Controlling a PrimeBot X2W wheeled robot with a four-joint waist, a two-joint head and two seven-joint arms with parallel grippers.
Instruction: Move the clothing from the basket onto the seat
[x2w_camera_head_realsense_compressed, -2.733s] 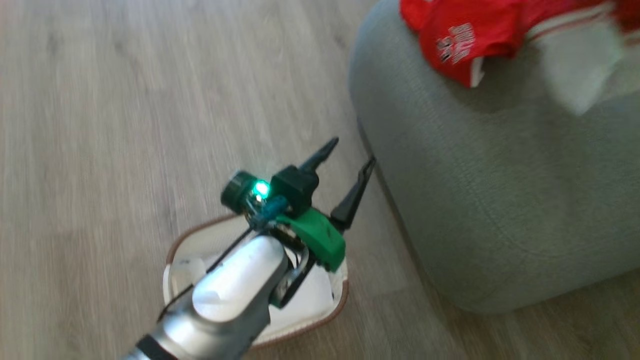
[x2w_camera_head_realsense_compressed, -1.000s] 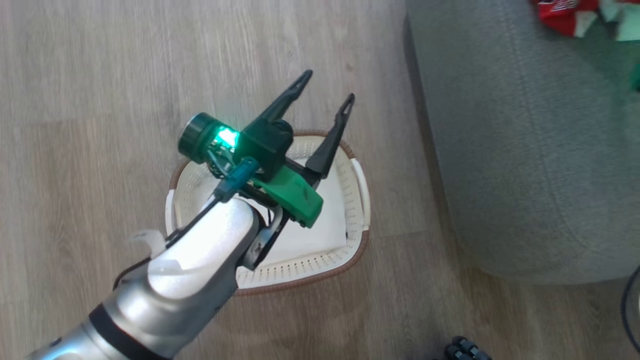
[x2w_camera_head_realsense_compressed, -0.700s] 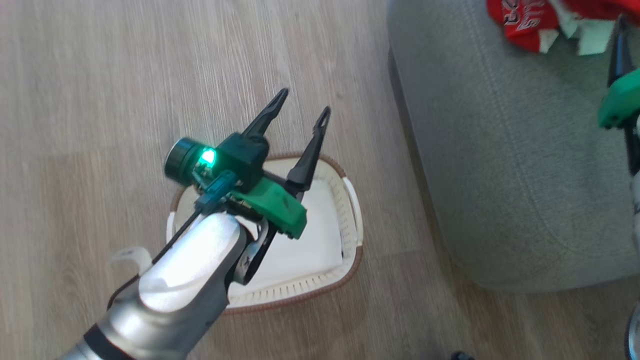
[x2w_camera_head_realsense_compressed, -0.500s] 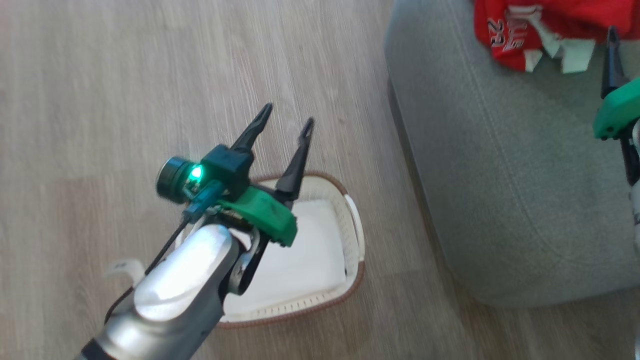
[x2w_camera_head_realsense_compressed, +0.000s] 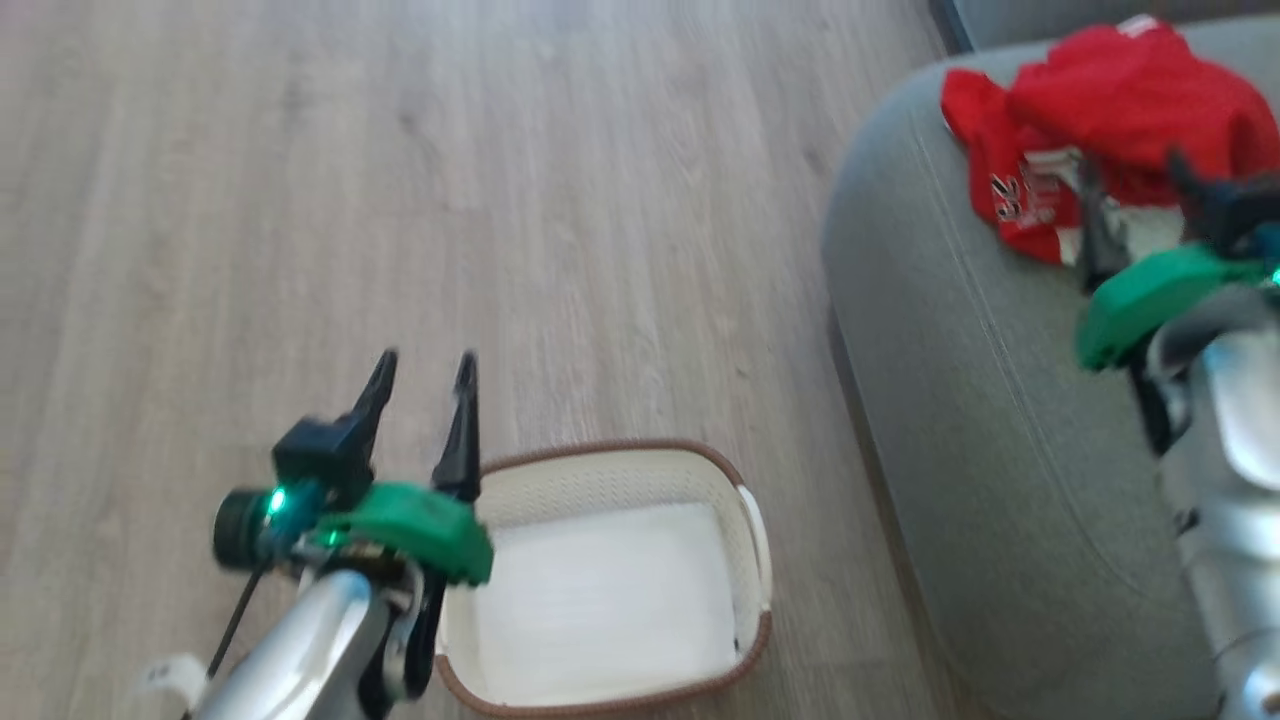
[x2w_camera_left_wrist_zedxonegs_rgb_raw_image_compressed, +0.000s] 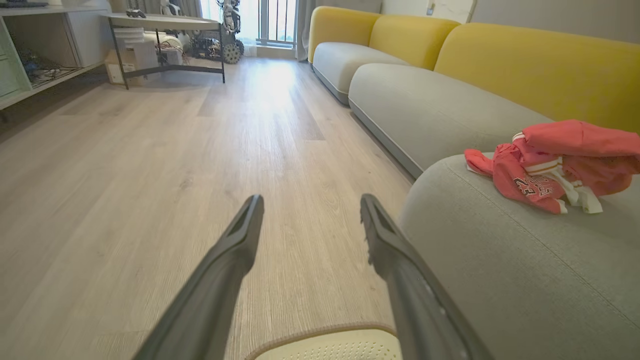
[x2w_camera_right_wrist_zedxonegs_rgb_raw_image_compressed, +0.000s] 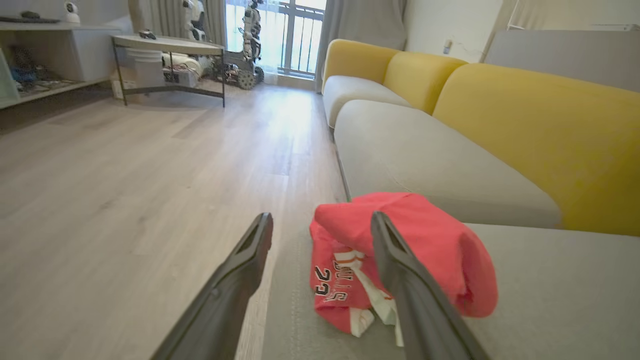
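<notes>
The clothing (x2w_camera_head_realsense_compressed: 1110, 100), two crumpled red garments with white trim, lies on the grey-green seat (x2w_camera_head_realsense_compressed: 960, 420) near its rounded corner. One garment shows black-and-white lettering. The cream basket (x2w_camera_head_realsense_compressed: 600, 447) with its brown rim stands on the floor beside the seat, a white liner inside it. My left gripper (x2w_camera_head_realsense_compressed: 425, 362) hovers open over the floor just left of the basket's far rim (x2w_camera_left_wrist_zedxonegs_rgb_raw_image_compressed: 320, 332), with nothing between its fingers. My right gripper (x2w_camera_head_realsense_compressed: 1130, 190) is open above the seat, its fingers (x2w_camera_right_wrist_zedxonegs_rgb_raw_image_compressed: 400, 270) pointing at the clothing (x2w_camera_right_wrist_zedxonegs_rgb_raw_image_compressed: 425, 240) without holding it.
Pale wood floor (x2w_camera_left_wrist_zedxonegs_rgb_raw_image_compressed: 150, 175) stretches ahead and to the left. The sofa continues with more grey cushions (x2w_camera_left_wrist_zedxonegs_rgb_raw_image_compressed: 430, 110) and yellow backrests (x2w_camera_left_wrist_zedxonegs_rgb_raw_image_compressed: 540, 65). A metal-legged table (x2w_camera_left_wrist_zedxonegs_rgb_raw_image_compressed: 165, 30), shelves and a wheeled device stand far off by the window.
The head camera has swung, shifting the whole picture. My left gripper has drawn back from over the basket to its left side. My right arm has come into view beside the clothing.
</notes>
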